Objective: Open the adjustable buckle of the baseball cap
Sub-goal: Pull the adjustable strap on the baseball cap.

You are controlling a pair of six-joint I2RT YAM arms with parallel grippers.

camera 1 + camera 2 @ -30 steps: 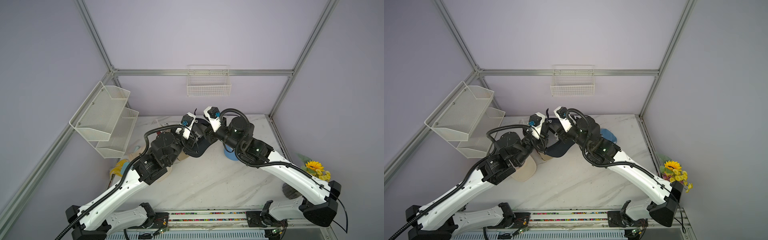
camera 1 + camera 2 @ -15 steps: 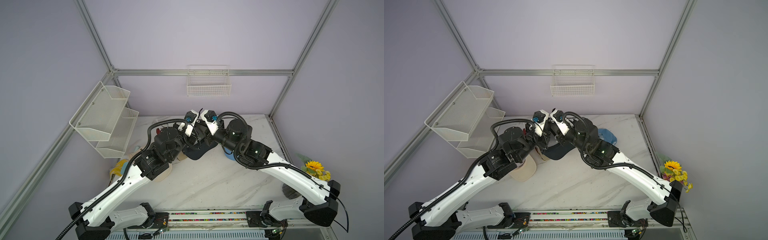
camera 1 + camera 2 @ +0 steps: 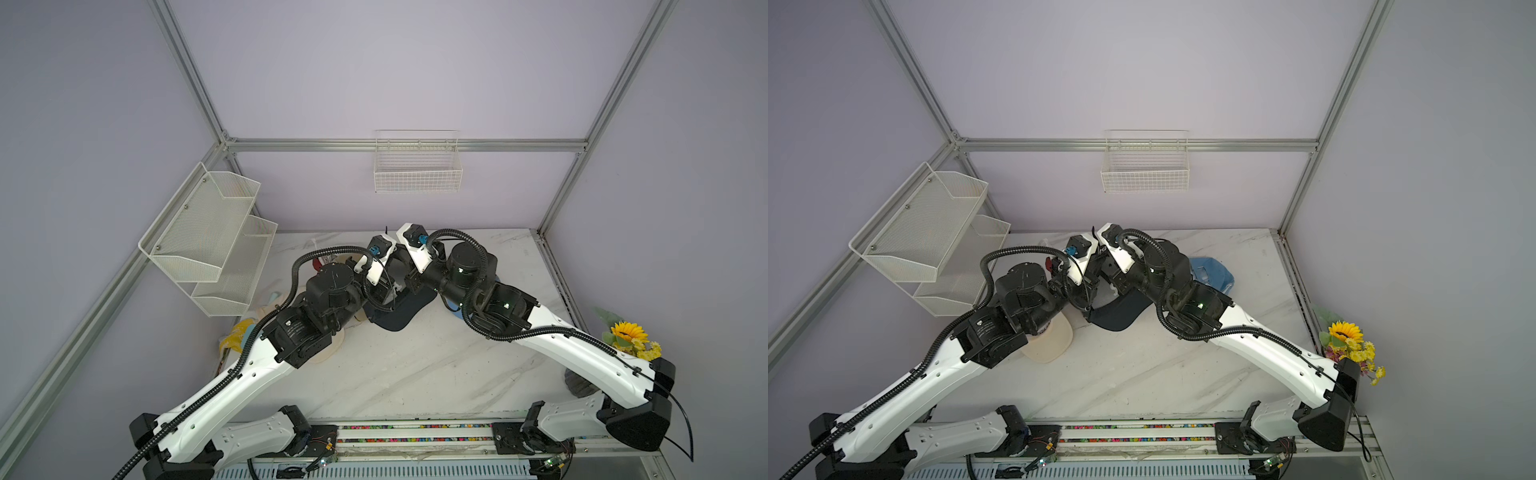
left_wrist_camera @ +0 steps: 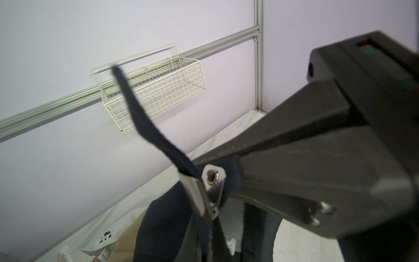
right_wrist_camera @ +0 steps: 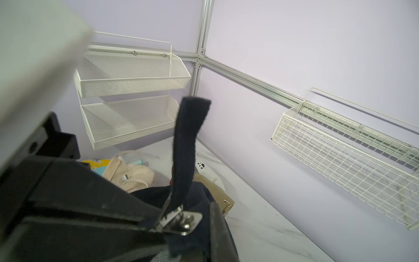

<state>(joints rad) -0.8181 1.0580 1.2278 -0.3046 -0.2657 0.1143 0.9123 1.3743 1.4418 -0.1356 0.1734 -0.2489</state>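
In both top views the navy baseball cap (image 3: 399, 318) (image 3: 1119, 318) sits just beneath the meeting left hand (image 3: 390, 284) and right hand (image 3: 410, 281).

Left wrist: the right hand (image 4: 226, 174) is pinched together on the cap's fabric, touching the buckle (image 4: 212, 181).

Right wrist: the left hand (image 5: 158, 223) is clamped on the buckle (image 5: 181, 221), with the strap (image 5: 187, 145) rising above it.

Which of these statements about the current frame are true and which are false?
1. The strap of the dark cap sticks up from the buckle. True.
2. The wire basket holds a cap. False: nothing is in it.
3. The left gripper and right gripper are shut at the buckle. True.
4. The beige cap lies in the mesh shelf. False: it lies on the table, under the left arm.
5. The sunflower stands beside the left arm. False: it stands beside the right arm.
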